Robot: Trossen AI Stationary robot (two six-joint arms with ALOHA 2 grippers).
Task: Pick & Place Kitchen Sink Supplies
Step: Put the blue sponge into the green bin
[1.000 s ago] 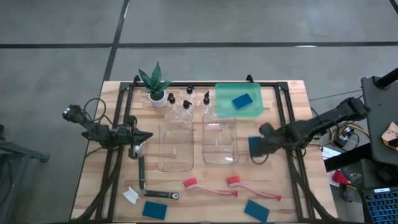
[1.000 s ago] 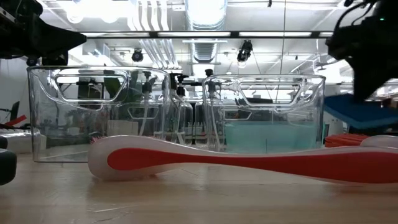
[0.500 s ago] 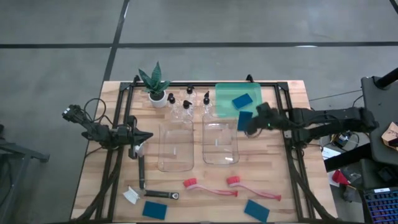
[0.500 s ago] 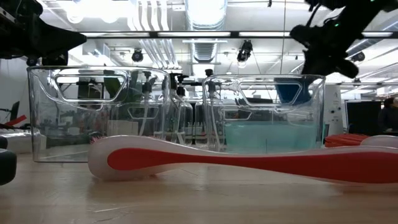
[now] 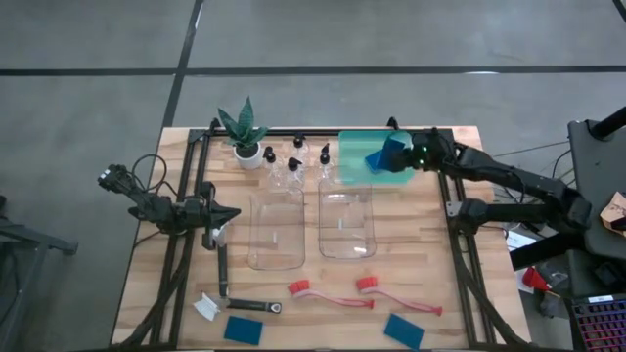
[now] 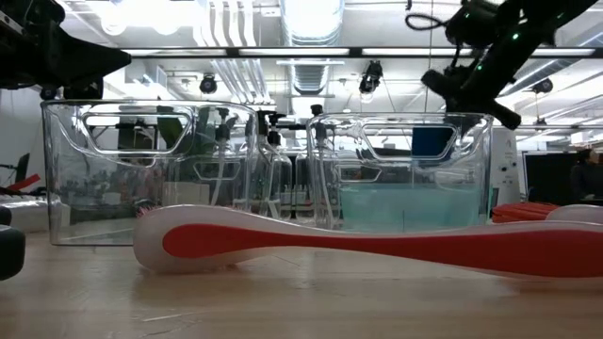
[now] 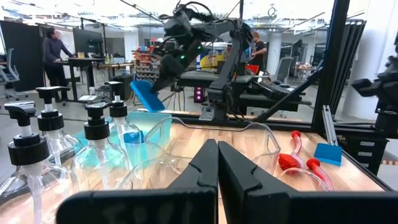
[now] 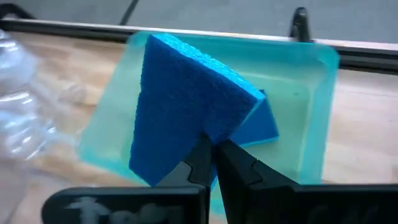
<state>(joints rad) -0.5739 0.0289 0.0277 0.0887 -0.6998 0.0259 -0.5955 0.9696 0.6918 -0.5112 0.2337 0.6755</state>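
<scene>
Over the green tray [image 5: 354,166] at the far side of the table [image 5: 430,274], the right gripper [image 5: 399,153] hung with its fingers pinched on a blue sponge [image 8: 186,127], held on edge and tilted above the tray. A second blue sponge [image 8: 264,124] lay flat inside the tray beneath it. Two more blue sponges [image 5: 403,330] [image 5: 243,330] sat near the table's front edge, well apart from each other, with two red long-handled brushes [image 5: 328,293] [image 5: 396,295] between them and the two clear bins [image 5: 277,231] [image 5: 345,222]. A black-handled brush with a white head [image 5: 240,305] lay at the front left. Four small clear bottles with black tops [image 5: 293,166] stood behind the bins, beside a green plant in a white pot [image 5: 245,137]. The left gripper [image 5: 217,235] waited by the left bin, its fingers [image 7: 233,171] pressed together on nothing. People [image 7: 55,46] stood at desks in the room beyond the table
</scene>
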